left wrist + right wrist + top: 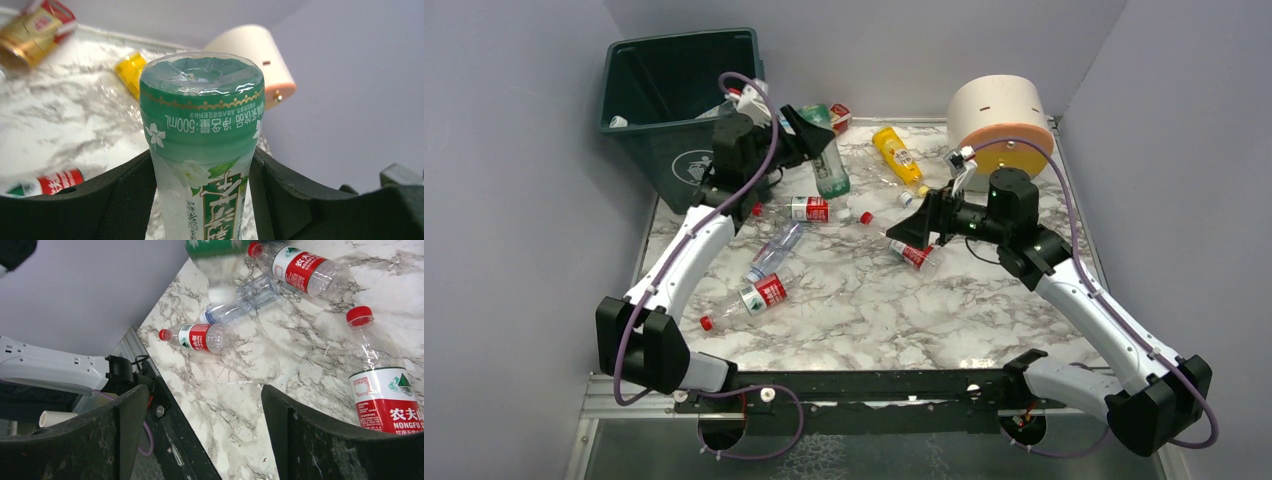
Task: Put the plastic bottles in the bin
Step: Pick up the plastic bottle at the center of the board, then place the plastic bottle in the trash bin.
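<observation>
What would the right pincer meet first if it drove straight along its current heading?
The right pincer is open and tilts downward: probably bare marble tabletop first. A red-labelled bottle lies farther along, depth unclear.

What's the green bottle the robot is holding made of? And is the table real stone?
The green-label bottle looks like thin clear plastic: it is glossy and see-through, with a printed film label wrapped around it. The table has a shiny white-and-grey marble pattern. It could be real stone or a printed laminate; I cannot tell which.
</observation>
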You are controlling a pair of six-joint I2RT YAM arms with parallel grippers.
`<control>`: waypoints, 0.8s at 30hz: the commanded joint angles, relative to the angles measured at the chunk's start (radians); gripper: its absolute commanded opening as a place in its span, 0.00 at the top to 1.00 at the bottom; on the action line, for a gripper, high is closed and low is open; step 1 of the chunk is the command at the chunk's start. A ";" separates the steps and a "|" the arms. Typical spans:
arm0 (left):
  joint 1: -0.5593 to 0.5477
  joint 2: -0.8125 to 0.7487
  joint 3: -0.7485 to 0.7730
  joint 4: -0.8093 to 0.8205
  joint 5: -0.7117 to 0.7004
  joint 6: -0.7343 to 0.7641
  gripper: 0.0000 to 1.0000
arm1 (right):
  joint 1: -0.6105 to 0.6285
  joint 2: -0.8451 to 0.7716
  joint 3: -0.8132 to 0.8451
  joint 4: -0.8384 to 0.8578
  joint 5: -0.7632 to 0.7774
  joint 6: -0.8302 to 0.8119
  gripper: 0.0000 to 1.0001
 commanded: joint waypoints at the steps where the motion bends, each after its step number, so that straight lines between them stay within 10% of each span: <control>1: 0.093 0.018 0.145 -0.031 0.098 0.037 0.34 | 0.008 -0.032 0.026 -0.055 0.031 -0.028 0.13; 12: 0.337 0.102 0.449 -0.038 0.194 -0.011 0.34 | 0.009 -0.038 -0.023 -0.045 0.021 -0.029 0.13; 24: 0.658 0.138 0.441 0.258 0.277 -0.275 0.34 | 0.009 -0.033 -0.058 -0.028 -0.005 -0.022 0.13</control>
